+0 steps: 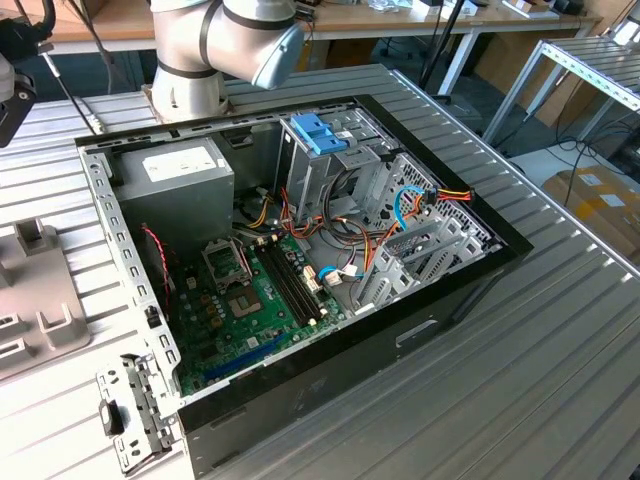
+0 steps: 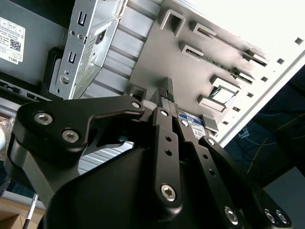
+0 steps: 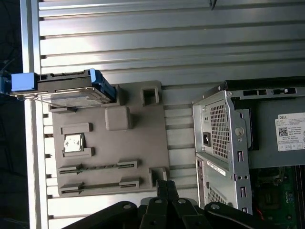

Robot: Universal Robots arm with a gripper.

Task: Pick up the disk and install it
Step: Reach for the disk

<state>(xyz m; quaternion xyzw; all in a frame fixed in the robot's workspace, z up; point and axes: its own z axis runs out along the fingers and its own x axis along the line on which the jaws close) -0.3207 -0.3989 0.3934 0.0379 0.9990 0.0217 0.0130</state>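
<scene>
**Pincer (image 3: 165, 185) pinched narrow, disk (image 3: 66, 91) on the holder**

Nothing gripped, it's hovering over the grey holder plate (image 3: 143, 143) on the ribbed bench (image 3: 143, 38). Blue-railed disk rests on one corner of that plate, well apart from the pincer, open PC case (image 3: 221, 138) beside.

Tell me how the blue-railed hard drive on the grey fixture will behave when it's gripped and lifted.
The disk looks rigid: a metal body, so it shouldn't flex. It is probably dense for its size. Its blue plastic rails may be slippery, and perched at the grey fixture's end, it could tip if nudged.
</scene>
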